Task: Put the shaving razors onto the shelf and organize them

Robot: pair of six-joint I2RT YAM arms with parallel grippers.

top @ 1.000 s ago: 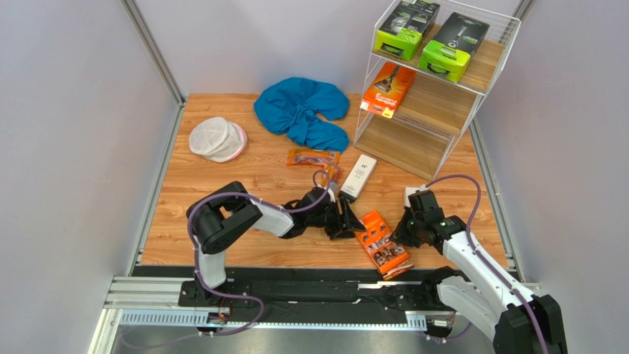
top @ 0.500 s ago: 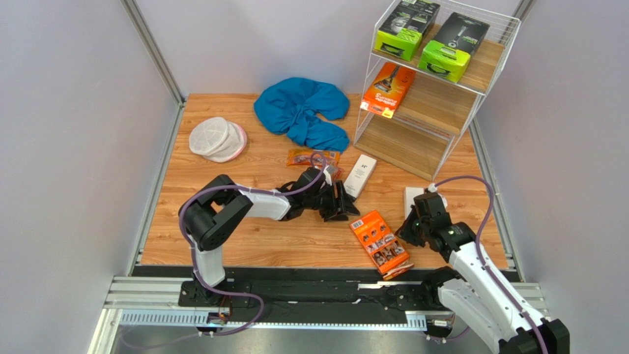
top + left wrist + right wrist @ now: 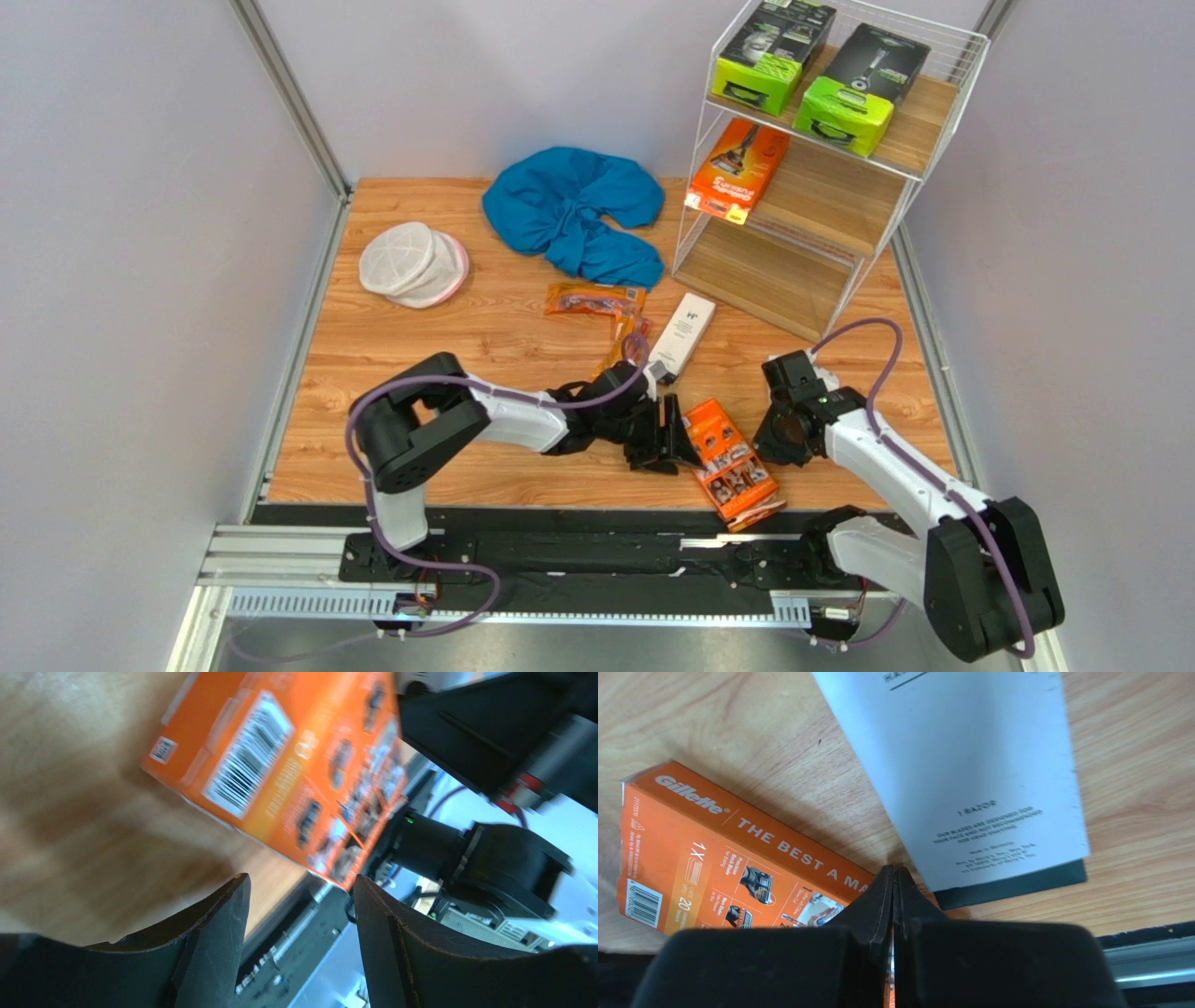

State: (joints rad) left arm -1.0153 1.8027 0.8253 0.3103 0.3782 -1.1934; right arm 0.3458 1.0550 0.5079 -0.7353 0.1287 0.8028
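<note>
An orange razor carton point(image 3: 730, 458) lies flat on the table near the front edge. My left gripper point(image 3: 673, 437) is open at its left end, jaws apart and empty. In the left wrist view the carton point(image 3: 281, 777) lies just beyond the left gripper point(image 3: 298, 889). My right gripper point(image 3: 776, 437) is shut and empty at the carton's right side. In the right wrist view the right gripper point(image 3: 894, 871) sits between the carton point(image 3: 724, 861) and a flat white box point(image 3: 962, 777). The shelf point(image 3: 765, 280) stands at the back right.
Two lime-green boxes point(image 3: 772, 53) point(image 3: 861, 84) sit on the shelf's top tier, and an orange carton point(image 3: 737, 168) on the middle tier. A slim white box point(image 3: 682, 333) and a clear orange-trimmed bag point(image 3: 596, 301) lie mid-table. A blue cloth point(image 3: 575, 210) and a white mesh pouch point(image 3: 411, 263) lie behind.
My left gripper went toward the slim white box, then came back down to the orange carton's left end. My right gripper stayed by the carton's right side.
</note>
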